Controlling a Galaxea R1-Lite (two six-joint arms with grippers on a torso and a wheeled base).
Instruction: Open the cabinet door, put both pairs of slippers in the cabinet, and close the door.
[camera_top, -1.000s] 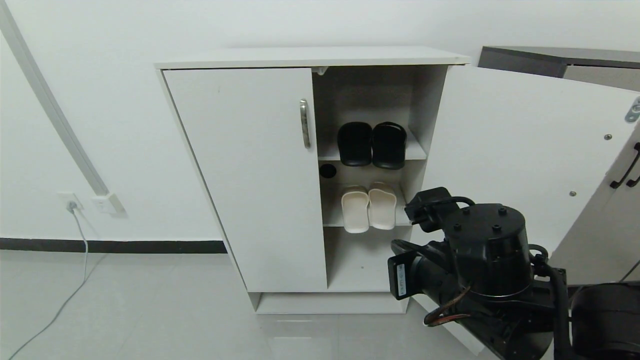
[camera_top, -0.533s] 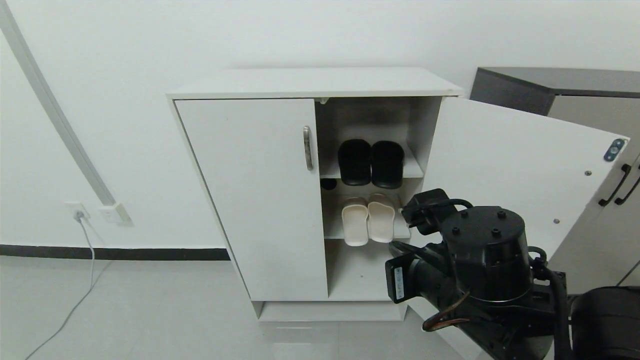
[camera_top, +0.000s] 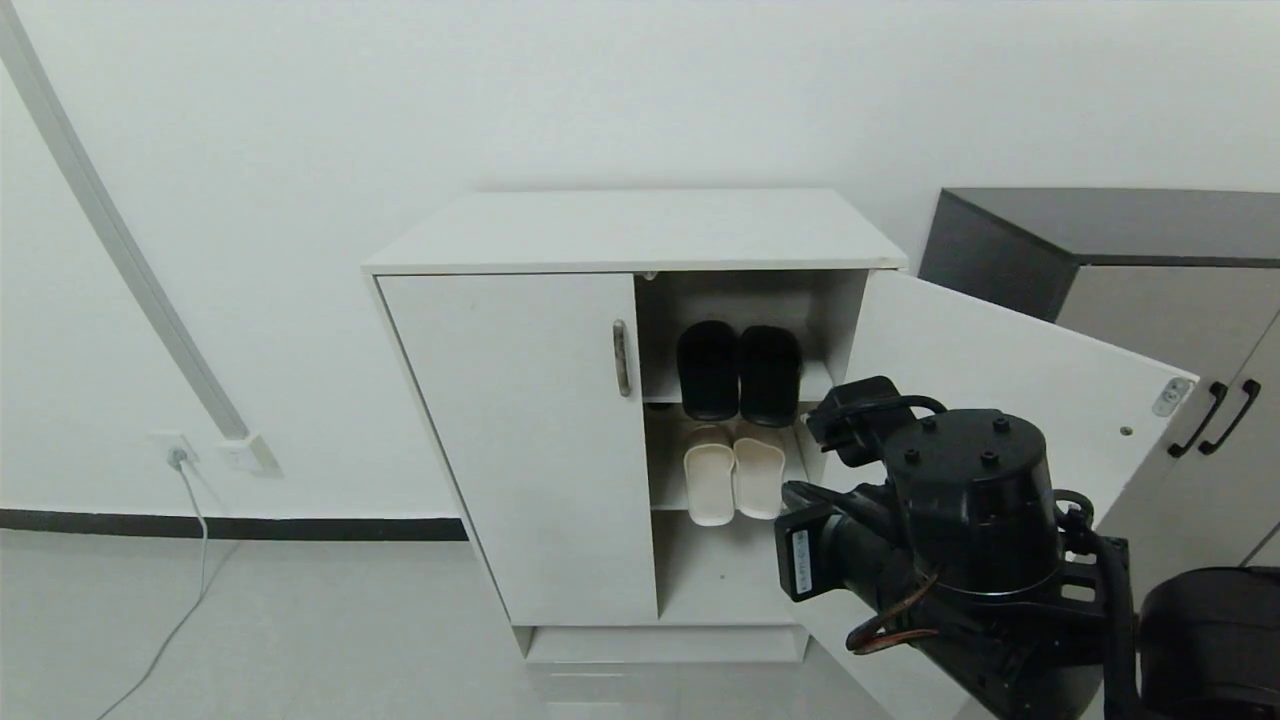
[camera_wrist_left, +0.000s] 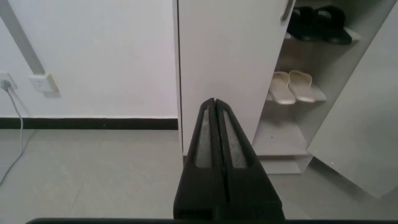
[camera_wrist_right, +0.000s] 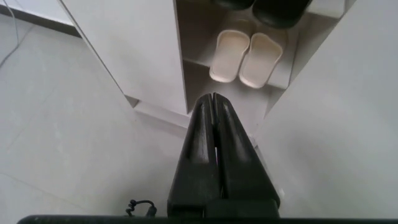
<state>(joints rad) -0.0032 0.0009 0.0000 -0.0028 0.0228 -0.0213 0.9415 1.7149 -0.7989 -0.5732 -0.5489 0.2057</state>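
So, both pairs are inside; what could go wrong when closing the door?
1. The cream plastic slippers seem to overhang the middle shelf's front edge, so the open white right door may strike them.
2. The black right arm sits before the opening and may block the door's swing.

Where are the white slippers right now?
In the head view, the white slippers sit side by side on the middle shelf of the cabinet, right of the closed door, directly below the black slippers.

You had the cabinet (camera_top: 640, 232) at twelve o'clock, its door (camera_top: 1000, 385) open out toward two; inside, the upper slipper pair (camera_top: 740, 372) sat above the lower slipper pair (camera_top: 735, 472).
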